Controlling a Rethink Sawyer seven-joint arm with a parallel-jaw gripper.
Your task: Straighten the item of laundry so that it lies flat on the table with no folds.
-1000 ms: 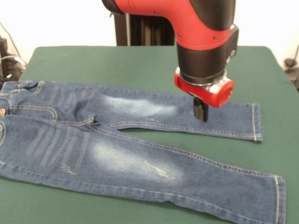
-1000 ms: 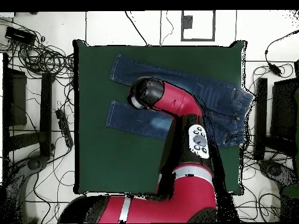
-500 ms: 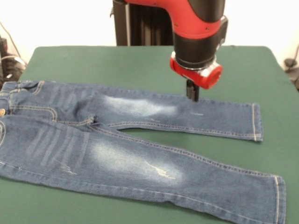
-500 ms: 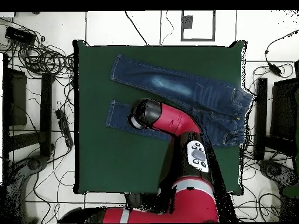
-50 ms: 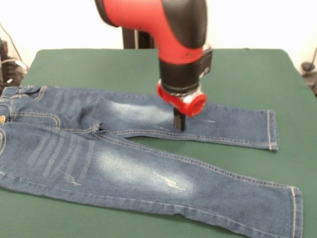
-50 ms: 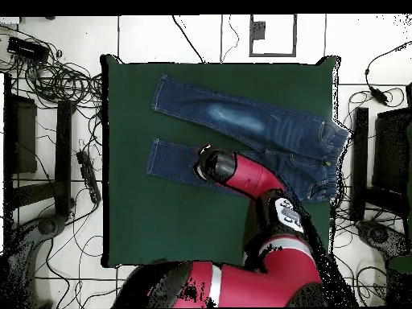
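The item of laundry point(image 5: 124, 168), a small pair of blue jeans with pale faded patches, lies spread on the green table point(image 5: 99, 64). Its waistband is at the left in the front view and both legs stretch to the right, apart from each other. My gripper point(image 5: 179, 123) hangs over the middle of the far leg, shut, its black fingertips at or just above the denim with nothing held. From overhead the jeans point(image 6: 241, 117) lie across the table's point(image 6: 161, 225) upper half, and the red arm head point(image 6: 216, 166) covers the gripper and part of one leg.
Tangled cables point(image 6: 56, 80) and black equipment point(image 6: 398, 153) lie on the floor beside the table's short sides. The jeans' waistband reaches close to the table's edge point(image 6: 334, 145). Bare green cloth shows between the arm and the far side of the table point(image 5: 257, 69).
The arm has moved left in the front view along the far leg, coming down. The jeans lie as before.
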